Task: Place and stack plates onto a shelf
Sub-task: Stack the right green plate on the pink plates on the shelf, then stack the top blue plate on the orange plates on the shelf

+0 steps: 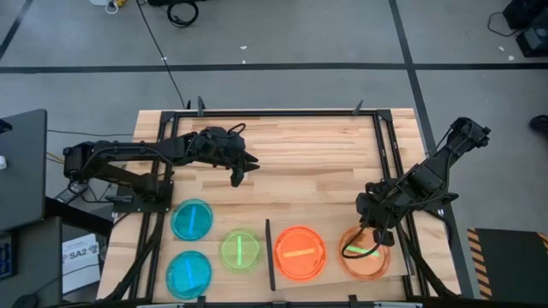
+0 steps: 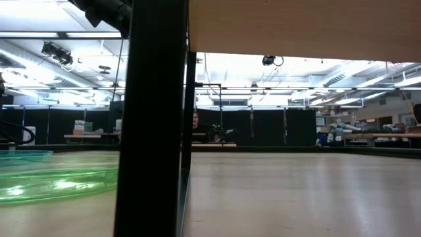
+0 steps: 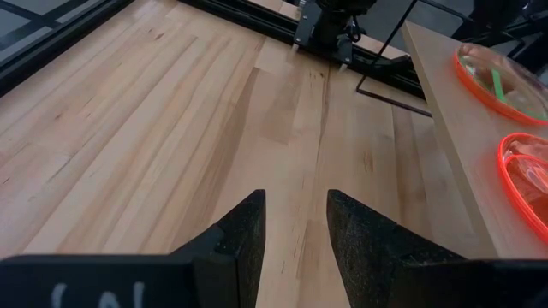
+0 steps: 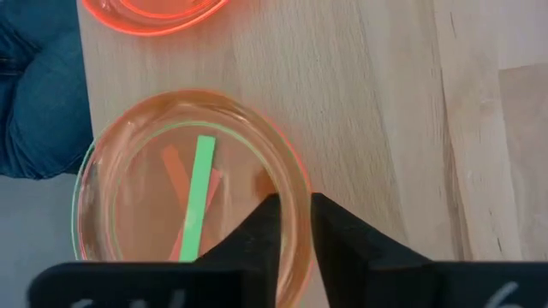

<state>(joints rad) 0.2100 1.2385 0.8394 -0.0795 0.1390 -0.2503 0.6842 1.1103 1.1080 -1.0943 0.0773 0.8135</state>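
**Right gripper at the rim of the stacked plates on the shelf**

The right gripper (image 4: 294,224) stood over the rim of a stack of plates (image 1: 365,253) at the right end of the shelf (image 1: 334,274). The stack looked pink-orange, with a green plate (image 4: 193,192) showing inside it. The two fingers (image 4: 257,231) stood narrow, with the rim between them; I could not tell if they pressed it or had let go. Just beside the stack an orange plate (image 1: 299,252) lay on the same shelf. Past the black strip (image 1: 269,254), on the tabletop (image 1: 291,162), lay a green plate (image 1: 241,251) and two blue plates (image 1: 191,219), apart from each other. The left gripper (image 1: 239,175) hung over the bare tabletop, well apart from all plates, its fingers (image 3: 244,235) a little apart and holding nothing.
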